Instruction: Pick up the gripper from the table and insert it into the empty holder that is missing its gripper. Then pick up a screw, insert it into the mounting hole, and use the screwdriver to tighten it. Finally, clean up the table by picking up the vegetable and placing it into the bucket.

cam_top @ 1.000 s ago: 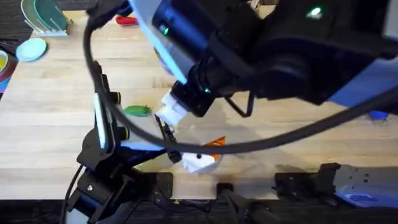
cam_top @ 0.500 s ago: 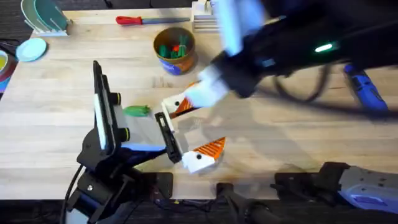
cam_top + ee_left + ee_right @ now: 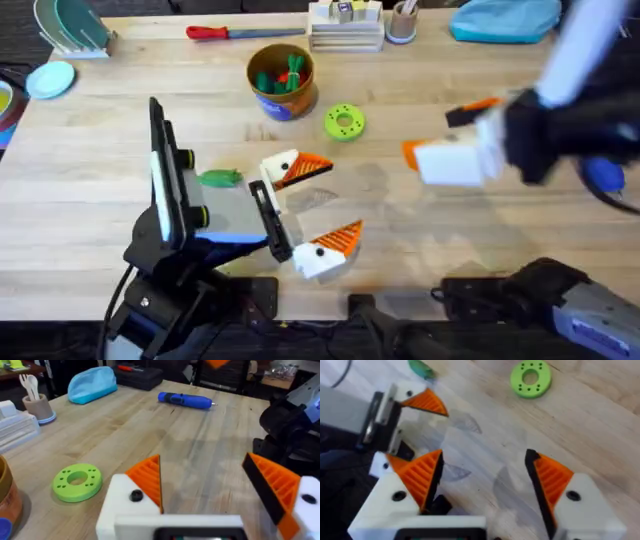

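Hovering at the right of the overhead frame, the right gripper (image 3: 440,135) stands open and empty; the left gripper (image 3: 315,208) is open at centre, bare wooden table (image 3: 420,230) between them.

Right gripper (image 3: 445,135) swung from table centre to right side, fingers apart.

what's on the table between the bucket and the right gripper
The green round disc lies there in the overhead view, just right of the bucket; from it to the right gripper is bare wood.
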Robot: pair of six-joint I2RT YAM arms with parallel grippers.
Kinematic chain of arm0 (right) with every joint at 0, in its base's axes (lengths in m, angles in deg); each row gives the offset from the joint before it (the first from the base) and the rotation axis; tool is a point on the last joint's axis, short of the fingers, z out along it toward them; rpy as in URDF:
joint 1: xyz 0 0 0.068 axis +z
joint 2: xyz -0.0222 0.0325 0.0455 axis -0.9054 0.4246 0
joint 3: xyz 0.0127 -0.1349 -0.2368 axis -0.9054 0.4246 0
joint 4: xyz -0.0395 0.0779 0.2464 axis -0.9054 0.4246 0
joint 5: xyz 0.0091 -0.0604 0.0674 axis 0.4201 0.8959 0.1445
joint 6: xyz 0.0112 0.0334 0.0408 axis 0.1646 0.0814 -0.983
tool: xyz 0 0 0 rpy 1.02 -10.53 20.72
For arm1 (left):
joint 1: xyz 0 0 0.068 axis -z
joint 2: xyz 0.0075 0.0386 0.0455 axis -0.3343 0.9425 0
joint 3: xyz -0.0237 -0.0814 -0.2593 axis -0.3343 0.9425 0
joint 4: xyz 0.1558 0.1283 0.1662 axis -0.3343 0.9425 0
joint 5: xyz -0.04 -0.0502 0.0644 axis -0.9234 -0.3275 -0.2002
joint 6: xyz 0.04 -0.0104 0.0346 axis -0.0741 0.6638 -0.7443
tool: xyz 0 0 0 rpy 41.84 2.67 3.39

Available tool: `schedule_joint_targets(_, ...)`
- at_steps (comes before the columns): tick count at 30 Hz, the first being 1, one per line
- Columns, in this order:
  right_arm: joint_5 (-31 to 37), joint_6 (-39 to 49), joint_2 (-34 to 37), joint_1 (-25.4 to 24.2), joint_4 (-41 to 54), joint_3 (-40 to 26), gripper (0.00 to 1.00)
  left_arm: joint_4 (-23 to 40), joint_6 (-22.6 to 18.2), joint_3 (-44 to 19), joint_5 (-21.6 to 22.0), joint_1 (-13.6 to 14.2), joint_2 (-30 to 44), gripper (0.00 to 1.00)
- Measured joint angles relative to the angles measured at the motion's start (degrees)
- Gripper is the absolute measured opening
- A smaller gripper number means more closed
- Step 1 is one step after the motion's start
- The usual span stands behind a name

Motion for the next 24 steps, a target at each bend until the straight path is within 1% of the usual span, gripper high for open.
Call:
schedule_joint_targets(3, -2.80, 1.66, -5.83, -1.38, 2.05, 1.35, 0.991, 0.00, -0.02, 0.00, 0.02, 0.00, 0.02, 0.993)
schedule_joint_targets(6, -4.30, 3.21, -9.48, -2.00, 5.19, 1.44, 0.992, 0.00, -0.02, 0.00, 0.02, 0.00, 0.00, 0.993)
schedule_joint_targets(11, -5.37, 7.02, -10.01, -2.08, 9.46, 1.78, 0.993, 0.00, -0.02, 0.00, 0.02, 0.00, 0.02, 0.992)
schedule_joint_targets(13, -5.42, 8.70, -9.95, -2.12, 10.61, 2.12, 0.993, 0.00, -0.06, 0.00, 0.02, 0.00, 0.02, 0.962)
schedule_joint_targets(14, -5.42, 9.55, -9.95, -2.12, 10.90, 2.26, 0.993, 0.00, -0.04, 0.00, 0.00, 0.00, 0.00, 0.924)
schedule_joint_targets(16, -5.42, 10.75, -9.93, -2.12, 11.00, 2.34, 0.993, -0.02, -0.07, 0.00, 0.06, 0.00, 0.02, 0.801)
schedule_joint_targets(17, -5.44, 11.24, -9.95, -2.12, 10.97, 2.34, 0.993, -0.02, -0.17, 0.00, 0.10, 0.00, 0.00, 0.706)
schedule_joint_targets(19, -5.44, 12.34, -9.95, -2.12, 10.99, 2.34, 0.993, -0.09, -0.25, 0.00, 0.45, 0.00, 0.02, 0.552)
schedule_joint_targets(20, -5.42, 12.92, -9.95, -2.12, 10.97, 2.34, 0.993, -0.15, -0.28, 0.00, 0.77, 0.00, 0.02, 0.425)
schedule_joint_targets(22, -5.42, 13.78, -9.95, -2.12, 10.99, 2.34, 0.993, -0.26, -0.33, 0.00, 1.86, 0.00, 0.00, 0.102)
schedule_joint_targets(23, -5.42, 14.09, -9.95, -2.12, 10.99, 2.34, 0.993, -0.33, -0.62, 0.00, 2.56, 0.00, 0.02, 0.028)
schedule_joint_targets(24, -5.42, 14.26, -9.95, -2.12, 10.97, 2.36, 0.993, -0.33, -0.65, 0.00, 3.31, 0.00, 0.02, 0.015)
